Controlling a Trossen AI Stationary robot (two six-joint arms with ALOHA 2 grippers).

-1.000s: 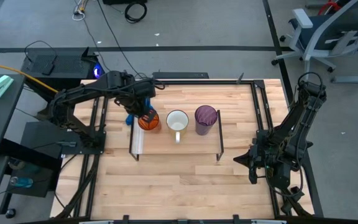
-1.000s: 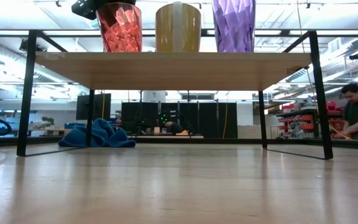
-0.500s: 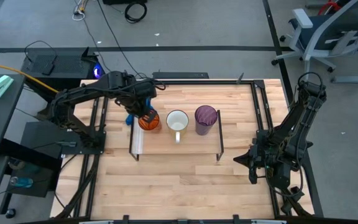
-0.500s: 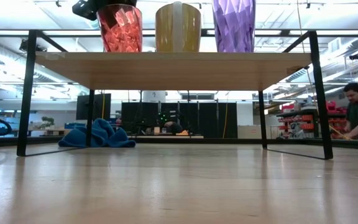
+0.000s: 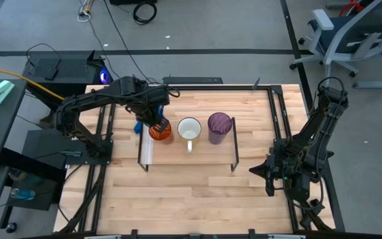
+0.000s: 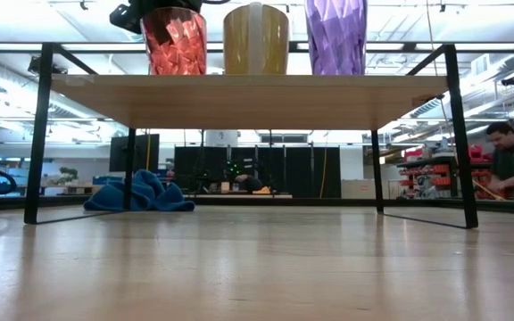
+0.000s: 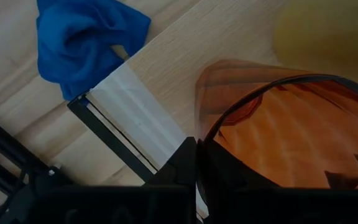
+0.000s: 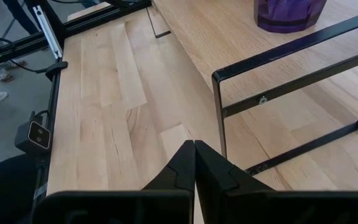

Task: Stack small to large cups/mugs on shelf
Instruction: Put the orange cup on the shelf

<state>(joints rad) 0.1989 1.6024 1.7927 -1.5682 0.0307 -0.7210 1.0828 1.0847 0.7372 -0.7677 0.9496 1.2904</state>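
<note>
The orange cup [image 5: 160, 131] stands at the left end of the shelf [image 5: 197, 156], with the white mug [image 5: 189, 129] and the purple tumbler [image 5: 219, 126] in a row to its right. In the low view the orange cup [image 6: 174, 40], the mug [image 6: 255, 40] and the tumbler [image 6: 335, 36] all rest by their bases on the shelf board [image 6: 257, 98]. My left gripper [image 5: 156, 121] is shut on the orange cup [image 7: 291, 143]. My right gripper [image 5: 260, 171] is shut and empty, over the table beside the shelf's right legs [image 8: 278, 81]. My left gripper holds the orange cup by its rim [image 7: 205, 134] on the side facing the table's far left. One finger [image 7: 182, 165] is outside the wall and the other shows dark through it, inside. The fingers come from above, slanting down. The cup is upright, its base on the shelf.
A crumpled blue cloth [image 5: 138, 125] lies on the table behind the shelf's left end and shows under the shelf in the low view [image 6: 141, 192]. The shelf's white end panel [image 7: 135, 112] is just left of the cup. A person [image 6: 511, 156] is in the room beyond.
My left gripper has shifted a little toward the table's right, toward the white mug. The orange cup has moved with it along the shelf and stays upright. The gripper stays shut on the cup.
</note>
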